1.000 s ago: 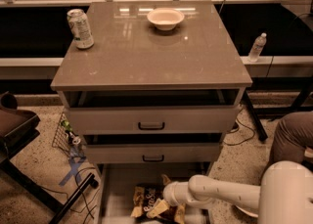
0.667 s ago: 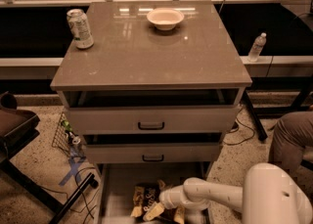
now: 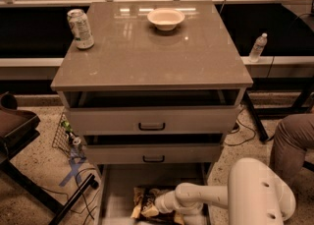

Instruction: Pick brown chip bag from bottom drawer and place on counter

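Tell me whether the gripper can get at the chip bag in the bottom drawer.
Probably yes: the gripper sits inside the open bottom drawer, right at the chip bag, nothing between.

The table carries a soda can back left and a bowl back middle; the pincer is low in the bottom drawer.

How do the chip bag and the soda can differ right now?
The brown chip bag lies flat in the bottom drawer; the soda can stands upright on the counter. The bag is dark and crinkly, the can pale and smooth. The gripper is at the bag, not the can.
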{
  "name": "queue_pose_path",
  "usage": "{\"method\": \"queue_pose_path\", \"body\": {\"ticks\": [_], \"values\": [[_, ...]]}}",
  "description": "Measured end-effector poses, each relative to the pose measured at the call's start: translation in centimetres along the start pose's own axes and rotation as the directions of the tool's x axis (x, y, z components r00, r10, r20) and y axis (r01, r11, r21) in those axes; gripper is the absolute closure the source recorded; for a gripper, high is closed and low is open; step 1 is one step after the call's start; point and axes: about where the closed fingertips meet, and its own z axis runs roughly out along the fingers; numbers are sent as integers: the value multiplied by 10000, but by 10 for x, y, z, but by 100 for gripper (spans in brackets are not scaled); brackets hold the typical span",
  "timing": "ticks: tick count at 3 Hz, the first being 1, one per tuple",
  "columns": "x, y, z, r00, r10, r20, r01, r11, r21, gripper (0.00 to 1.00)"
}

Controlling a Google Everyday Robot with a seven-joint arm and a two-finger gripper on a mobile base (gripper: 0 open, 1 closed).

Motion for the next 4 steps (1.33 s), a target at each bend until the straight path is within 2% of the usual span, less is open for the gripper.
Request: {"method": "queue_pose_path", "body": {"ticks": [2,4], "values": [[-6,-1,-6,10000,0,-7,0,10000,59,100],[-6,-1,-6,10000,0,-6,0,10000,59,100]]}}
